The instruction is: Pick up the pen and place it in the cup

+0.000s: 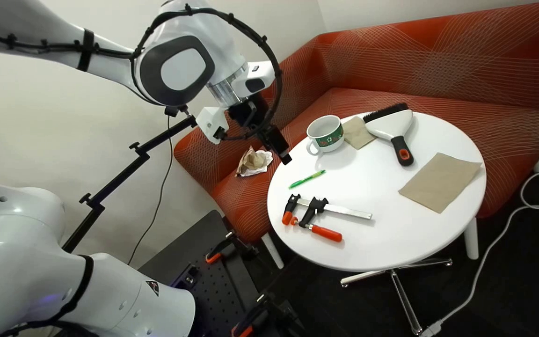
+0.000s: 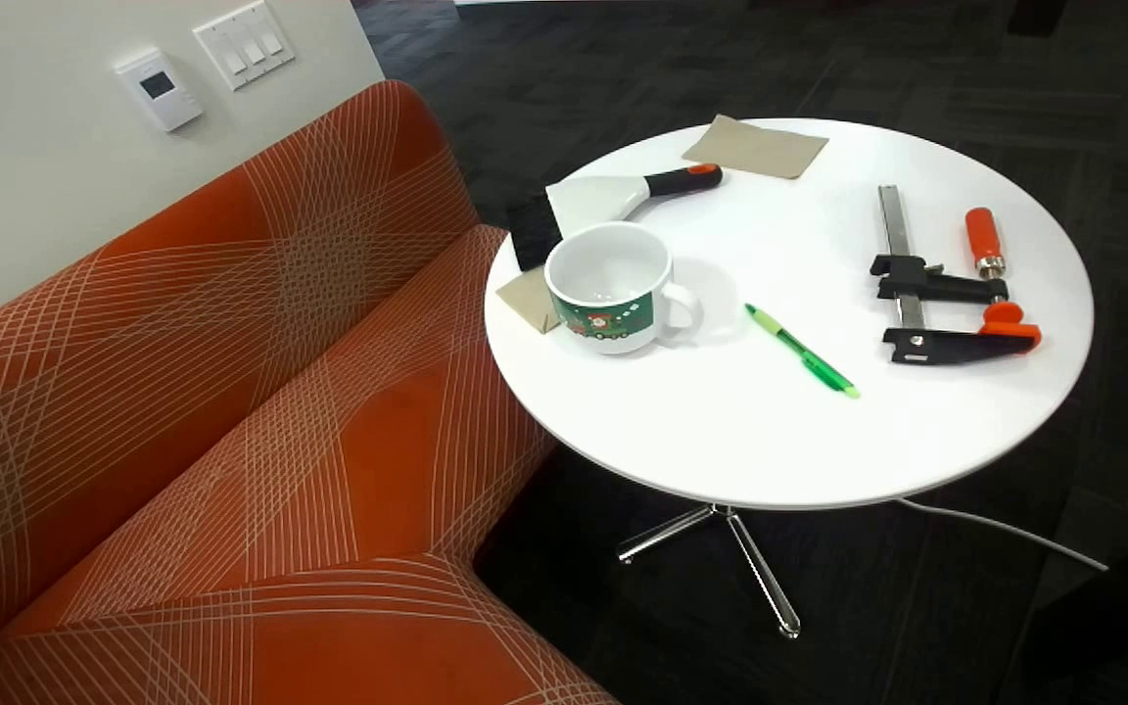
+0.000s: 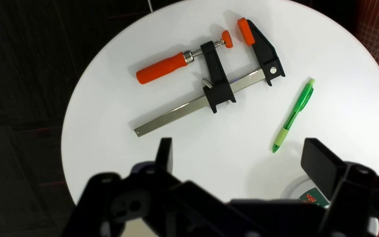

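The green pen (image 1: 307, 179) lies flat on the round white table (image 1: 391, 234). It also shows in an exterior view (image 2: 801, 351) and in the wrist view (image 3: 293, 115). The cup (image 1: 326, 135) is a white mug with a green printed band. It stands upright near the pen, its handle on the pen's side, and shows in an exterior view (image 2: 613, 294). In the wrist view the cup (image 3: 314, 196) is mostly hidden behind a finger. My gripper (image 3: 239, 141) is open and empty above the table, fingers wide apart. In an exterior view the gripper (image 1: 284, 157) is above the table's edge.
A red-and-black bar clamp (image 1: 328, 210) lies beside the pen. A white brush with a dark handle (image 1: 396, 131) lies behind the cup. Brown napkins (image 1: 440, 182) lie on the table, one partly under the cup's side (image 2: 530, 299). A red sofa (image 1: 438, 61) borders the table.
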Controlling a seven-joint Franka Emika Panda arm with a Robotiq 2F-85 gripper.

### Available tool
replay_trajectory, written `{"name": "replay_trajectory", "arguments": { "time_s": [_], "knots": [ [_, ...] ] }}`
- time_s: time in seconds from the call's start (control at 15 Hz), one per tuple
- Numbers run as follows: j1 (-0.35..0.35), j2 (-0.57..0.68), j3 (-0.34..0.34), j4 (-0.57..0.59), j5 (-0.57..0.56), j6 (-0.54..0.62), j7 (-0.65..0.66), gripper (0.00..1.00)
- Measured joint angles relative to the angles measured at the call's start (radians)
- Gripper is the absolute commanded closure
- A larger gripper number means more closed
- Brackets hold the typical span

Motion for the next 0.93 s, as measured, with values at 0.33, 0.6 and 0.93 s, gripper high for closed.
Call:
{"name": "replay_trajectory", "arguments": {
  "time_s": [0.33,0.6,0.93],
  "knots": [
    [0.003,0.013,-0.001,0.003,0.019,0.01,-0.001,0.0],
    [0.034,0.113,0.009,0.03,0.054,0.134,0.049,0.0],
    [0.09,0.292,0.019,0.095,0.052,0.273,0.145,0.0]
  ]
}}
